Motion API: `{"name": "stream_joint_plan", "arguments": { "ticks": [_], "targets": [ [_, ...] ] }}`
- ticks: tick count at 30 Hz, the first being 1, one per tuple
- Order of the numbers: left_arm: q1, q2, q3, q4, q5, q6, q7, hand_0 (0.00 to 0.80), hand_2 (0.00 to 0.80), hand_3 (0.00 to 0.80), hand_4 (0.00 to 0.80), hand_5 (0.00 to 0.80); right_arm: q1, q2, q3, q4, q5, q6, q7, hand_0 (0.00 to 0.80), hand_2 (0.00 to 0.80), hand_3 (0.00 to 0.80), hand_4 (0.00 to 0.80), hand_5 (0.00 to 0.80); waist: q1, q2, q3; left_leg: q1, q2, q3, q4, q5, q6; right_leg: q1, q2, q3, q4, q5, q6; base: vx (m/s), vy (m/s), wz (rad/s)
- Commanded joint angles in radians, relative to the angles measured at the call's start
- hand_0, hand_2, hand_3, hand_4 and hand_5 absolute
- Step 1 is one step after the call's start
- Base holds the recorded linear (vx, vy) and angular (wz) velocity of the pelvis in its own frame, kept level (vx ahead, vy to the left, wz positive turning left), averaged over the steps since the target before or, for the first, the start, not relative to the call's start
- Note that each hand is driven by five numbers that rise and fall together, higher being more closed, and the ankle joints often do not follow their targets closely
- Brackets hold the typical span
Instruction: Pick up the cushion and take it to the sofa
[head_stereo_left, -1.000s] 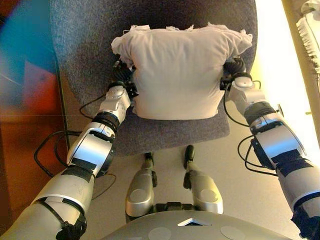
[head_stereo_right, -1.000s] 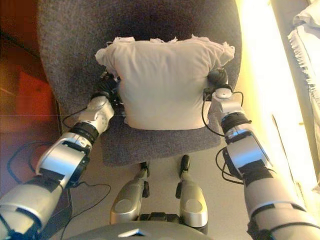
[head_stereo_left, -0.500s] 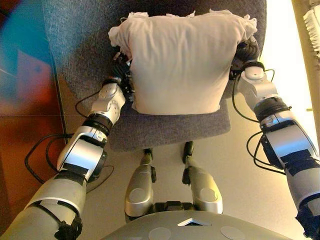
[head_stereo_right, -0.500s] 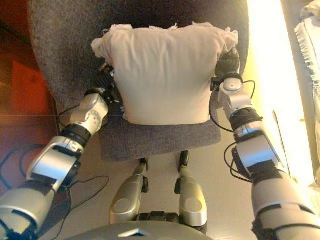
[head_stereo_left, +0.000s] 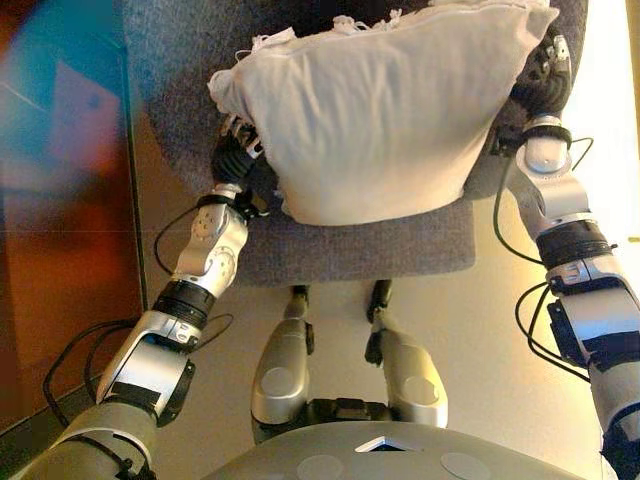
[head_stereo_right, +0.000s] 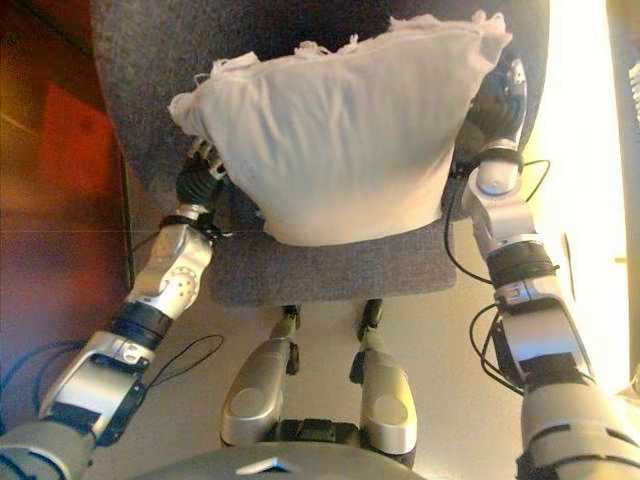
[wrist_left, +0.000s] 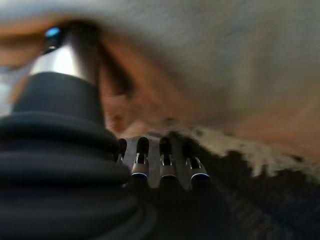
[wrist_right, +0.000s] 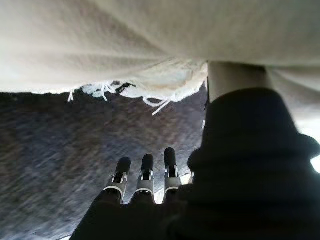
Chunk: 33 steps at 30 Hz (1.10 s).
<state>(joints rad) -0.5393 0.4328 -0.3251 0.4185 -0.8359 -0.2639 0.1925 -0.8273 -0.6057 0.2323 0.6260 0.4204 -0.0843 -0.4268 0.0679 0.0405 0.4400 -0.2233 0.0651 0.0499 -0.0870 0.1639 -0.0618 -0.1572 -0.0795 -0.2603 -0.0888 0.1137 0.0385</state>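
The cushion (head_stereo_left: 375, 110) rests with its lower edge on the grey chair (head_stereo_left: 330, 245), tipped with one side higher. It is squeezed between the left hand (head_stereo_left: 237, 150) and the right hand (head_stereo_left: 543, 80), one at each side, so it cannot drop. Straight fingers (wrist_right: 145, 175) are spread on both hands, not curled.

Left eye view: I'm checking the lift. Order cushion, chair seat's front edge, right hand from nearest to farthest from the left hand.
1. Cushion: against the left hand.
2. Chair seat's front edge: lower, toward the robot.
3. Right hand: at the cushion's opposite side.
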Motion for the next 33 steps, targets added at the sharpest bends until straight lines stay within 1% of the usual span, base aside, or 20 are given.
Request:
{"name": "stream_joint_plan", "arguments": {
  "ticks": [1,6,9,11,15,20,23,24,26,31,33],
  "targets": [
    [-0.033,0.004,0.004,-0.091,0.042,-0.089,-0.032,0.0,0.0,0.0,0.0,0.0,-0.063,-0.045,-0.011,-0.136,-0.065,-0.103,-0.006,0.0,0.0,0.0,0.0,0.0,0.013,-0.037,-0.065,0.052,-0.038,0.011,0.0,-0.143,-0.007,-0.017,-0.095,-0.011,0.026,-0.046,0.098,-0.001,0.059,0.04],
    [-0.003,0.01,0.026,-0.144,0.034,-0.091,-0.044,0.0,0.0,0.0,0.0,0.0,-0.033,-0.061,-0.024,-0.143,-0.079,-0.11,0.018,0.0,0.0,0.0,0.0,0.0,0.014,-0.031,-0.082,0.06,-0.041,0.004,0.0,-0.149,-0.005,-0.011,-0.097,-0.014,0.029,-0.051,0.097,0.014,0.047,0.03],
    [0.013,0.023,0.041,-0.152,0.035,-0.093,-0.048,0.0,0.0,0.0,0.0,0.0,-0.017,-0.071,-0.036,-0.144,-0.074,-0.107,0.021,0.0,0.0,0.0,0.0,0.0,0.016,-0.03,-0.089,0.06,-0.041,0.003,0.0,-0.152,-0.004,-0.011,-0.096,-0.012,0.028,-0.052,0.096,0.011,0.035,0.01],
    [0.019,0.03,0.05,-0.146,0.037,-0.106,-0.041,0.0,0.0,0.0,0.0,0.0,-0.011,-0.072,-0.04,-0.142,-0.073,-0.109,0.024,0.0,0.0,0.0,0.0,0.0,0.016,-0.03,-0.092,0.06,-0.04,0.004,0.0,-0.154,-0.003,-0.012,-0.096,-0.011,0.027,-0.054,0.095,0.01,0.037,0.0],
    [0.028,0.048,0.092,-0.13,0.02,-0.132,-0.002,0.0,0.0,0.0,0.0,0.0,0.024,-0.079,-0.06,-0.147,-0.07,-0.111,0.025,0.0,0.0,0.0,0.0,0.0,0.013,-0.032,-0.094,0.06,-0.04,0.01,0.0,-0.155,-0.003,-0.015,-0.097,-0.008,0.028,-0.054,0.095,0.005,0.018,0.0],
    [0.017,0.076,0.133,-0.121,0.03,-0.137,0.014,0.0,0.0,0.0,0.0,0.0,0.048,-0.089,-0.086,-0.151,-0.063,-0.114,0.005,0.0,0.0,0.0,0.0,0.0,0.007,-0.031,-0.093,0.059,-0.04,0.017,0.0,-0.155,-0.003,-0.023,-0.1,-0.009,0.038,-0.058,0.095,0.0,0.0,0.0],
    [0.026,0.075,0.159,-0.102,0.035,-0.14,0.03,0.0,0.0,0.0,0.0,0.0,0.072,-0.089,-0.111,-0.145,-0.06,-0.12,-0.005,0.0,0.0,0.0,0.0,0.0,0.003,-0.026,-0.096,0.059,-0.041,0.021,0.0,-0.157,-0.003,-0.025,-0.103,-0.007,0.042,-0.061,0.095,0.016,0.037,0.0],
    [0.034,0.071,0.169,-0.091,0.027,-0.129,0.041,0.0,0.0,0.0,0.0,0.0,0.085,-0.09,-0.122,-0.137,-0.057,-0.107,-0.019,0.0,0.0,0.0,0.0,0.0,0.002,-0.023,-0.098,0.061,-0.043,0.021,0.0,-0.157,-0.003,-0.025,-0.103,-0.007,0.044,-0.062,0.095,0.027,0.035,-0.01],
    [0.057,0.066,0.184,-0.064,0.048,-0.132,0.047,0.0,0.0,0.0,0.0,0.0,0.103,-0.098,-0.145,-0.118,-0.049,-0.096,-0.035,0.0,0.0,0.0,0.0,0.0,0.0,-0.018,-0.1,0.066,-0.044,0.022,0.0,-0.159,-0.003,-0.025,-0.106,-0.007,0.049,-0.065,0.096,0.035,0.036,0.0],
    [0.143,0.076,0.225,-0.067,0.058,-0.153,0.066,0.0,0.0,0.0,0.0,0.0,0.188,-0.127,-0.219,-0.125,-0.06,-0.14,-0.043,0.0,0.0,0.0,0.0,0.0,-0.003,-0.011,-0.111,0.075,-0.043,0.028,0.001,-0.161,-0.001,-0.012,-0.111,-0.006,0.043,-0.063,0.097,0.038,0.027,0.0],
    [0.183,0.076,0.265,-0.075,0.077,-0.162,0.102,0.0,0.0,0.0,0.0,0.0,0.244,-0.124,-0.261,-0.164,-0.086,-0.154,-0.053,0.0,0.0,0.0,0.0,0.0,-0.004,-0.012,-0.12,0.085,-0.043,0.029,0.0,-0.162,0.0,-0.002,-0.11,-0.006,0.039,-0.063,0.098,0.051,-0.004,0.01]
  ]
}}
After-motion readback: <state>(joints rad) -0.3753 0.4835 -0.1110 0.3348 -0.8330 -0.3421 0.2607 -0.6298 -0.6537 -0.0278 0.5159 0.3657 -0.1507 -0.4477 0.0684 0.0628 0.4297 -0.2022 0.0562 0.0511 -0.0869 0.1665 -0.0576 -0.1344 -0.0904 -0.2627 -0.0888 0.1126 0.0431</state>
